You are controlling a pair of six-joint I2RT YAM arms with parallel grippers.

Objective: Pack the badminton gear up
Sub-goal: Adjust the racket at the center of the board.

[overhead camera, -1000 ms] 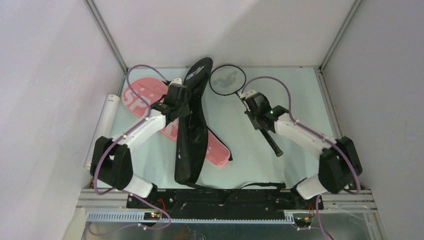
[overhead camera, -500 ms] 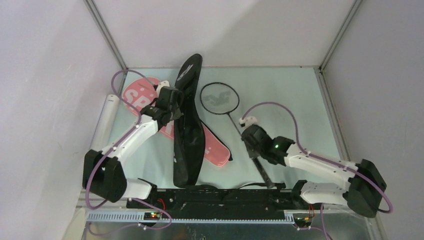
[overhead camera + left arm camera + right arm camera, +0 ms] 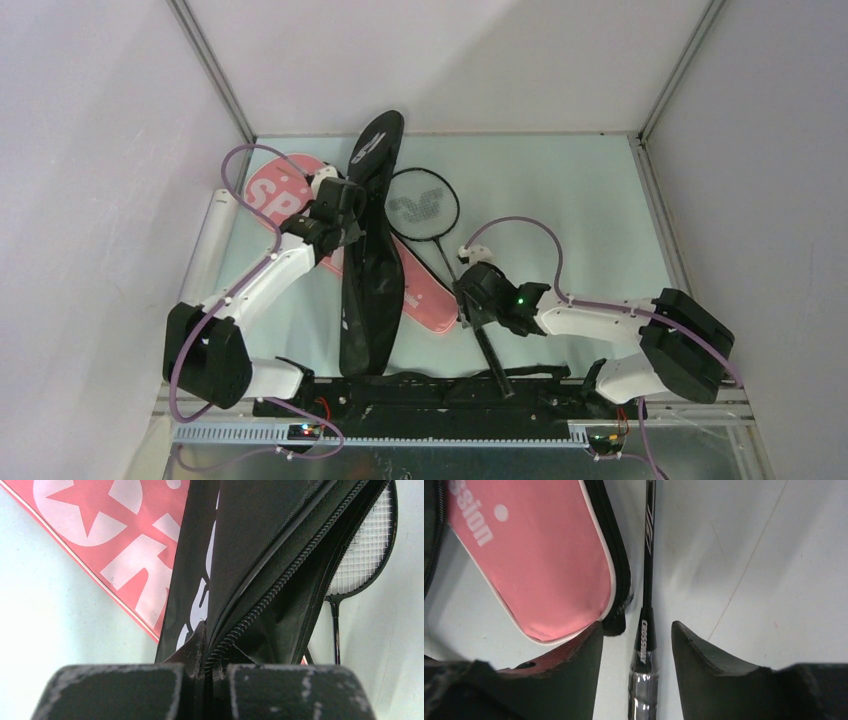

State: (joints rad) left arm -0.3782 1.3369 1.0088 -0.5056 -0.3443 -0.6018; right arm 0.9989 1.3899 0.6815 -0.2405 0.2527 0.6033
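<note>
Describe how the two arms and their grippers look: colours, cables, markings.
The left arm and right arm both have white links between bulky black joint housings. A purple cable loops loosely along each. A small green light glows near the right wrist. The left gripper and right gripper have blocky matte black fingers with pale scuffs.

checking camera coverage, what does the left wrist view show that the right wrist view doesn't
Only left wrist: the left gripper shut on the edge of the black bag, beside its open zip, and the strung head of the black racket.
Only right wrist: the open right gripper, a finger on each side of that racket's shaft, not touching it.
Both: the pink bag, the black racket and the pale table. A dark strip at the right wrist view's left edge may be the black bag.
</note>
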